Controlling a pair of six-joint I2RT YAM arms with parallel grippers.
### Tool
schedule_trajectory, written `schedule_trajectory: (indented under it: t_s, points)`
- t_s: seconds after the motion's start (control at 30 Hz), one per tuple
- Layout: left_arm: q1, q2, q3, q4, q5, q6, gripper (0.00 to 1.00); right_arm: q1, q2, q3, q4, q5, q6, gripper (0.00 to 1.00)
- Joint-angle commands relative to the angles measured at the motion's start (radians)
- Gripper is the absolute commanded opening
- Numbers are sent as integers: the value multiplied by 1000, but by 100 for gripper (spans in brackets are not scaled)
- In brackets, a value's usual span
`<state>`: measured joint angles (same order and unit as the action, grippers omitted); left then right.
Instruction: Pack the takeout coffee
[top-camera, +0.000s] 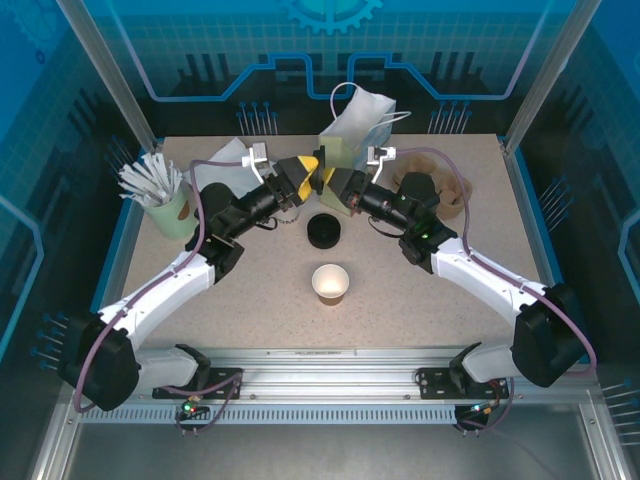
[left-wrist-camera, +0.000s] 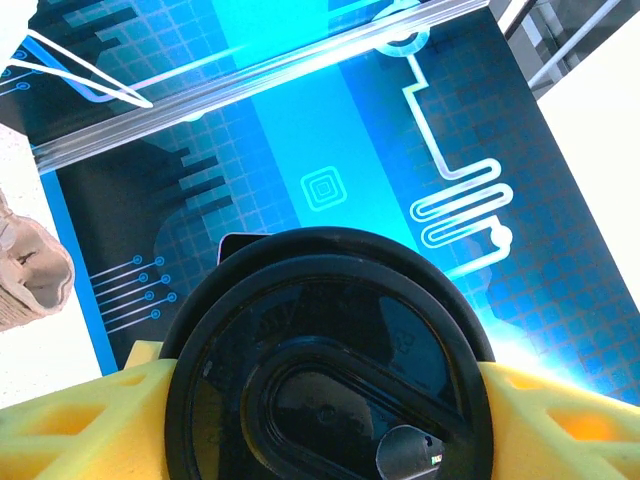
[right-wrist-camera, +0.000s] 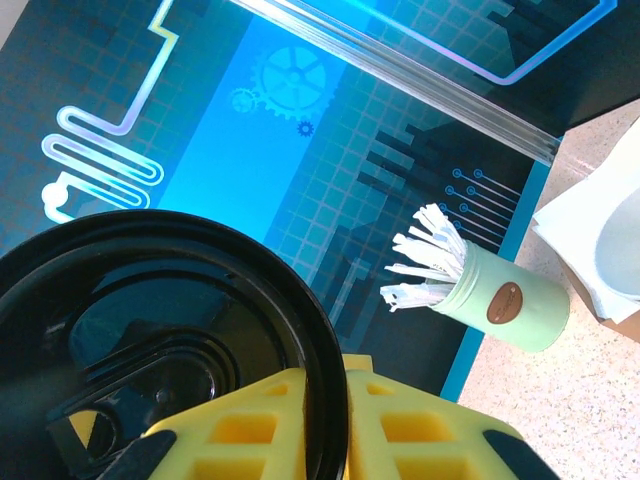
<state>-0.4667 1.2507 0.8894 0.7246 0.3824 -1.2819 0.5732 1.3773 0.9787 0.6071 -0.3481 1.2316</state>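
Note:
A round black lid (left-wrist-camera: 330, 350) hangs in the air at the back middle of the table, between both grippers. My right gripper (right-wrist-camera: 338, 420) is shut on the lid's rim (right-wrist-camera: 320, 340), one yellow finger on each face. My left gripper (left-wrist-camera: 330, 410) is still closing on the lid, and its yellow fingers (left-wrist-camera: 90, 410) do not hold it yet. In the top view the two grippers (top-camera: 308, 176) (top-camera: 334, 182) meet nose to nose in front of the paper bag. An open, lidless paper cup (top-camera: 330, 283) stands at the table's middle. The takeout coffee is this cup.
A stack of black lids (top-camera: 323, 231) sits just behind the open cup. A pale paper bag with handles (top-camera: 355, 125) stands at the back. A green cup of white sticks (top-camera: 165, 205) (right-wrist-camera: 500, 300) is at the left, and a brown cardboard carrier (top-camera: 445, 190) at the right.

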Motion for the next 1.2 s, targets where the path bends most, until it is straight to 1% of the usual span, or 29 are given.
schedule_trajectory:
  t_s: [0.0, 0.03, 0.1, 0.17, 0.2, 0.27, 0.37, 0.4, 0.47, 0.53, 0.63, 0.73, 0.87, 0.97, 1.17]
  points:
    - [-9, 5, -6, 71, 7, -2, 69, 11, 9, 16, 11, -13, -8, 19]
    - [-9, 3, -11, 68, 2, 5, 69, 7, 4, 14, 3, -11, -16, 23]
    - [-6, -4, -22, 57, -4, 27, 69, -6, -16, -2, -18, -6, -39, 34]
    - [-1, -21, -45, 17, -19, 76, 68, -28, -62, -26, -79, 16, -84, 45]
    - [2, -33, -61, -10, -33, 102, 68, -37, -88, -35, -120, 29, -118, 49]
    - [5, -66, -102, -96, -71, 194, 67, -59, -164, -51, -273, 74, -216, 58]
    - [-10, -133, -136, -302, -158, 395, 65, -88, -286, -76, -518, 167, -403, 65]
    - [-26, -152, -139, -370, -197, 473, 64, -94, -317, -75, -593, 190, -474, 67]
    - [-94, -186, -135, -547, -313, 663, 64, -109, -357, -46, -792, 234, -632, 70]
    - [-162, -200, -129, -663, -407, 803, 64, -126, -364, -9, -967, 250, -765, 71]
    - [-258, -201, -133, -767, -495, 949, 64, -154, -352, 14, -1141, 230, -896, 73]
    - [-304, -192, -145, -829, -522, 1026, 62, -195, -349, 1, -1205, 186, -955, 75]
    - [-363, -153, -137, -880, -540, 1095, 60, -242, -342, -15, -1223, 141, -978, 78]
    - [-416, -93, -107, -908, -573, 1146, 60, -252, -334, -25, -1210, 130, -978, 78]
    - [-458, 36, -41, -954, -631, 1180, 60, -256, -334, -48, -1193, 137, -977, 78]
